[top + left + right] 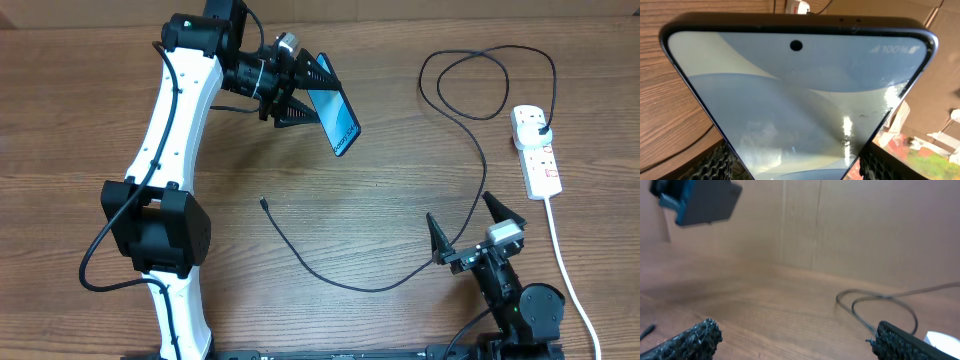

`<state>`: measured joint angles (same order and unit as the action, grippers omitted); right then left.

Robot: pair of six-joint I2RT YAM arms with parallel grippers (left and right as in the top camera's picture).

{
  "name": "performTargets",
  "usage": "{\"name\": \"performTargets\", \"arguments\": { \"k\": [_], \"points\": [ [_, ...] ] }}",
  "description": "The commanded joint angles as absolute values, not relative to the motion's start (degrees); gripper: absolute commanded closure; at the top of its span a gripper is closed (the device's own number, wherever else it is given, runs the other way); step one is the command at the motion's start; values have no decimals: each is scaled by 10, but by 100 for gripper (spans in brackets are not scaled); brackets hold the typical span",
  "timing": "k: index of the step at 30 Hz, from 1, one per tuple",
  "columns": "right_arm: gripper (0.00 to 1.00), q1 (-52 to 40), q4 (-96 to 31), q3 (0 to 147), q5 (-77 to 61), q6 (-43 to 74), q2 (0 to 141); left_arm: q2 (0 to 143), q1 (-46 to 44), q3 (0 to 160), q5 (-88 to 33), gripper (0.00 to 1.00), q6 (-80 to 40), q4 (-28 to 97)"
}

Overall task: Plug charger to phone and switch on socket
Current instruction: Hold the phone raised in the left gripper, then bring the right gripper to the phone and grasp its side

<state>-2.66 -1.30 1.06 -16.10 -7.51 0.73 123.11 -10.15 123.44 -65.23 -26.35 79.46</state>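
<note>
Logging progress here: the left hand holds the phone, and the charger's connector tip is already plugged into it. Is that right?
Not quite. The left hand does hold the phone, but the charger's connector tip is not plugged in: it lies loose on the table, apart from the phone, as the overhead view shows.

The phone looks glossy, the table matt wood

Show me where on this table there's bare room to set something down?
Bare wood lies left of the left arm, and in the middle between the phone and the charger cable. Crowded: the right side, where the cable loops beside the power strip and the open right end effector.
</note>
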Motion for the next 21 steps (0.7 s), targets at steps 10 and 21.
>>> {"name": "performTargets", "arguments": {
  "k": [10, 21],
  "points": [
    [0, -25, -110, 254, -211, -13, 102, 1217, -97, 1247, -735, 46, -205, 771],
    [0, -25, -637, 858, -242, -13, 524, 1217, -98, 1247, -735, 46, -179, 771]
  ]
}}
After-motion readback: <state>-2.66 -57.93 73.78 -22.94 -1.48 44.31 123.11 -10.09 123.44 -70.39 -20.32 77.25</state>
